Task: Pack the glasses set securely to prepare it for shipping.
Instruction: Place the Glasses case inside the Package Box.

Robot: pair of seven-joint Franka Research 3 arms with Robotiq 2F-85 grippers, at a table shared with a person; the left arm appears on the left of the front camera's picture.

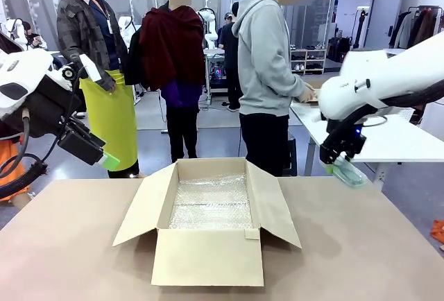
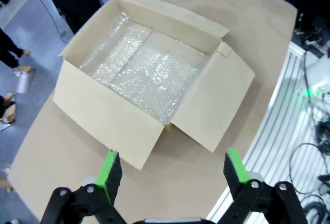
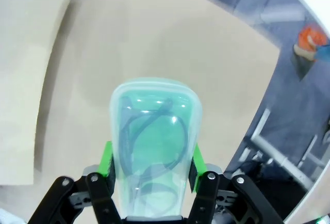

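Holding firm on the right side: our right gripper (image 3: 152, 158) has its 2 green pads (image 3: 107, 158) pressed against the long sides of the pale mint green case (image 3: 154, 126), so the jaws are closed in on it. The rounded end of the case sticks out well past the fingertips. We can make out dark glasses frames through the translucent shell, with the tan table (image 3: 154, 38) beyond it.

From the front, we see that gripper up in the air with the case hanging just under its fingers. The cardboard box (image 1: 208, 256) is well off to the gripper's side and lower down.

Our left gripper (image 2: 172, 164) is spread wide, with nothing between its 2 fingers. Ahead of it and below is the box, flaps open, with bubble wrap (image 2: 144, 69) lining the bottom.
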